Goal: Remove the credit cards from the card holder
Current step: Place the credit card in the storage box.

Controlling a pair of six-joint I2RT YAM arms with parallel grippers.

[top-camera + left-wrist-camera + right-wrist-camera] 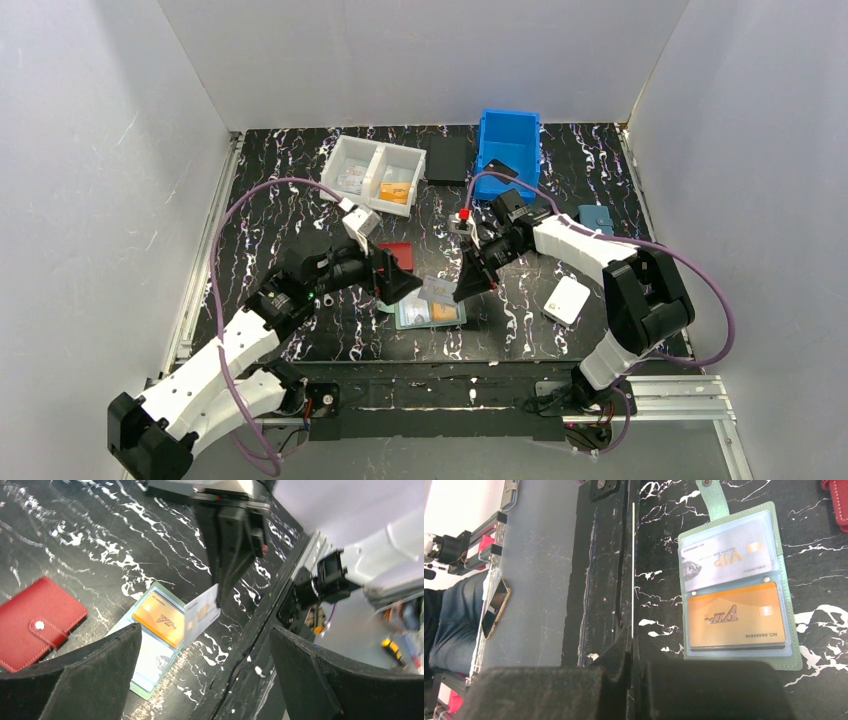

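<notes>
The sage-green card holder (430,313) lies open on the table; it also shows in the left wrist view (148,656) and the right wrist view (782,555). Its clear pockets hold a silver-grey card (726,560) and an orange card (736,615). My right gripper (468,289) is shut on a pale card (200,615), held tilted above the table beside the holder. That pale card shows edge-on as a thin white line in the right wrist view (632,570). My left gripper (404,287) is open and empty, just left of the holder.
A red wallet (395,250) lies behind the holder and a white wallet (567,299) to the right. A white two-part tray (372,172), a black pad (447,158) and a blue bin (510,150) stand at the back. The table's front edge (594,580) is close.
</notes>
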